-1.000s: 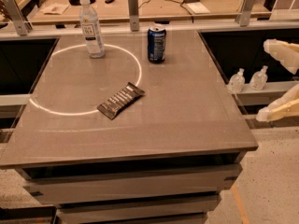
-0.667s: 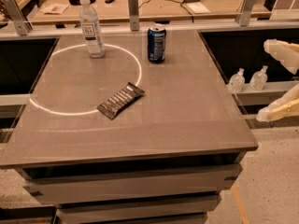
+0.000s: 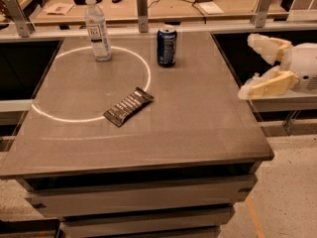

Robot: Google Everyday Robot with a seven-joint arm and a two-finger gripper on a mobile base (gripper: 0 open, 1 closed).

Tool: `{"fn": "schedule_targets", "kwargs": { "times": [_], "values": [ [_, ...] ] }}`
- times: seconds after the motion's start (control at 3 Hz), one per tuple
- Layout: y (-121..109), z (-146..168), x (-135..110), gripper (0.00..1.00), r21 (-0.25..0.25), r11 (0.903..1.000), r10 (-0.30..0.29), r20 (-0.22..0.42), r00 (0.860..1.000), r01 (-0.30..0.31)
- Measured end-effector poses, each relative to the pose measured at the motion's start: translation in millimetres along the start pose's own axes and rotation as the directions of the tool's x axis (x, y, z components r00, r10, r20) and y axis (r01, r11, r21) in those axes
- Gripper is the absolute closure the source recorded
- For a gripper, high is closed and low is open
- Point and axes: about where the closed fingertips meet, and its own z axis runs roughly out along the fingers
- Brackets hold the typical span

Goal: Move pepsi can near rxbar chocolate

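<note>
**Gripper (image 3: 245,66) advancing on the table, jaws wide, nothing held**

Camera view: against the frames of a second earlier, the gripper had shifted in from the right toward the table (image 3: 198,133). Nothing on the table had moved. This was judged an approach only, with the transfer not begun. The pepsi can (image 3: 167,45) stood upright near the far edge, at 1 o'clock from the rxbar chocolate (image 3: 129,106) and well apart from it. Containers: the can's contents were not visible. A capped clear bottle (image 3: 97,29) stood at 9 o'clock from the can, fill level indeterminable.
</note>
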Motion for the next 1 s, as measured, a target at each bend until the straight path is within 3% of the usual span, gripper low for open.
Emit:
{"fn": "schedule_targets", "kwargs": {
  "times": [0.33,0.67,1.0],
  "values": [
    [-29.4,27.9,-5.5,0.00,-0.015,0.9987,-0.049,0.009,0.999,0.049],
    [-53.8,48.3,2.2,0.00,0.027,0.9937,-0.107,-0.059,0.992,0.109],
    [-72.8,64.4,17.8,0.00,0.058,0.9946,-0.084,-0.035,0.996,0.085]
  ]
}}
